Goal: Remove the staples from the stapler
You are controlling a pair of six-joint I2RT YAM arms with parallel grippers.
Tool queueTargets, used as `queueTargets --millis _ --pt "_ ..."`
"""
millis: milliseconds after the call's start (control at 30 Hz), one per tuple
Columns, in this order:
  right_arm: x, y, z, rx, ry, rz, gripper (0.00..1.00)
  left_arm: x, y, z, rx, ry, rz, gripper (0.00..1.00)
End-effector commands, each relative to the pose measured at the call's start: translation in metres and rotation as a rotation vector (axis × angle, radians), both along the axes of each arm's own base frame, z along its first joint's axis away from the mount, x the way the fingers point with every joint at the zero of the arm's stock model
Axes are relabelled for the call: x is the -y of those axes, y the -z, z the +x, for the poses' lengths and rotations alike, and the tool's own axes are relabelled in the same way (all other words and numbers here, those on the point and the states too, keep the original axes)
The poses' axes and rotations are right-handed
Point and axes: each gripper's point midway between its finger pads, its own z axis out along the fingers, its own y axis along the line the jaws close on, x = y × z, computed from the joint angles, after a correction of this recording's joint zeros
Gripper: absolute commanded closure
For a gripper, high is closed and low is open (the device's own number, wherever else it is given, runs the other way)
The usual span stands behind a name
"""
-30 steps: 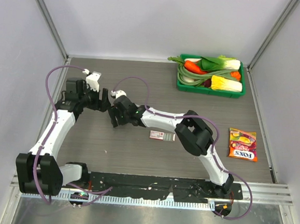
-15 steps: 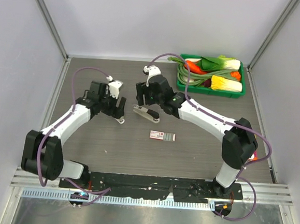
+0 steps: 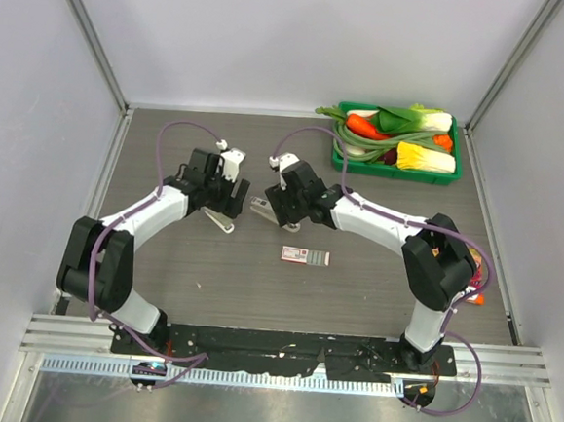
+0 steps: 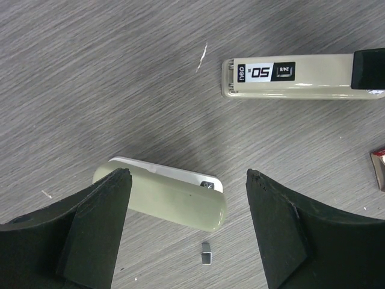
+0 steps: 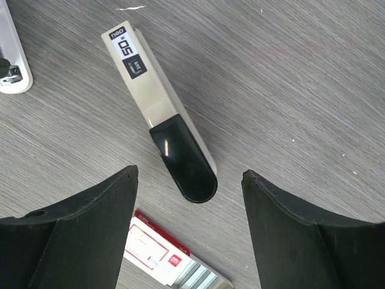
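Observation:
The stapler (image 3: 263, 209) lies flat on the table, olive-grey with a white "50" label at one end and a black cap at the other (image 5: 162, 120). My right gripper (image 5: 189, 174) is open just beyond its black end, touching nothing (image 3: 281, 203). A pale green rounded piece with a white underside (image 4: 162, 195) lies to the left (image 3: 220, 223). My left gripper (image 4: 187, 180) is open with its fingers on either side of that piece, apart from it (image 3: 229, 202). The staples (image 4: 207, 253), a tiny silver strip, lie loose on the table right beside the green piece.
A flat pink-and-white box (image 3: 304, 257) lies just near of the stapler, below my right gripper (image 5: 162, 259). A green tray (image 3: 392, 175) of toy vegetables stands at the back right. Walls close in the table's left, back and right.
A second ago both grippers were bunched at left-centre. They have parted: the right now sits low over the stapler, the left has shifted right over the green piece. Both jaws widened slightly.

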Motion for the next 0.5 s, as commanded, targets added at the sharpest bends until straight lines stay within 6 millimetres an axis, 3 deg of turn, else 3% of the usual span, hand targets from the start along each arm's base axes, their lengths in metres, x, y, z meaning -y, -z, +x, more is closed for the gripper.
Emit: queueTargets --millis 0,267,467 --pt "-0.010 -0.014 0.013 0.024 -0.043 0.060 0.25 0.003 -0.010 0.017 0.077 -0.016 0.008 0.19" --pt "-0.020 0.005 0.005 -0.036 -0.101 0.071 0.26 -0.006 0.012 -0.005 0.085 0.049 0.074 0.21" --pt "-0.030 0.010 0.003 -0.068 -0.134 0.092 0.28 -0.010 0.016 -0.013 0.084 0.095 0.108 0.22"
